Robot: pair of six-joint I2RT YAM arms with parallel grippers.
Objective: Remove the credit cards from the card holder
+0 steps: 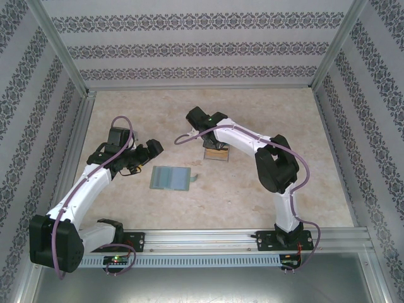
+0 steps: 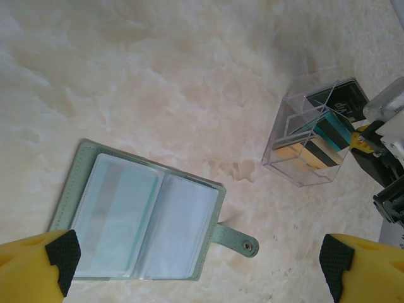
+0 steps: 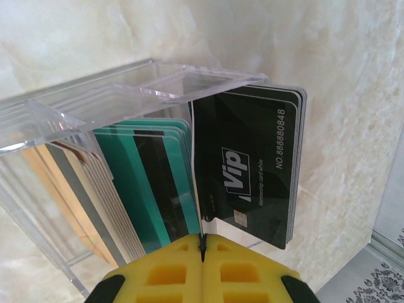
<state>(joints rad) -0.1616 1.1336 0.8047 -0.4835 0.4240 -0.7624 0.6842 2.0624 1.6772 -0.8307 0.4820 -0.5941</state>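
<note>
Near-left of the clear acrylic compartment box (image 2: 297, 170), close but not touching: dull-green bifold card holder (image 2: 142, 221), lying open and flat on the marbled beige desk (image 2: 158, 76). Clear sleeves face up, and the snap strap (image 2: 237, 238) sticks out on the side toward the box. One sleeve shows a pale teal card (image 2: 123, 214) under the plastic.

Left claw (image 2: 201, 268) hovers left of the box, over the holder, jaws wide apart with nothing between them.

Inside the box, standing on edge in separate slots: black cards (image 3: 252, 170) with white "Vip" print on the front one, teal cards (image 3: 145, 183), tan-gold cards (image 3: 69, 202).

Right claw (image 3: 202, 249) is at the box, by the black cards' lower edge, jaws pressed together. Can't tell whether a card edge is pinched.
</note>
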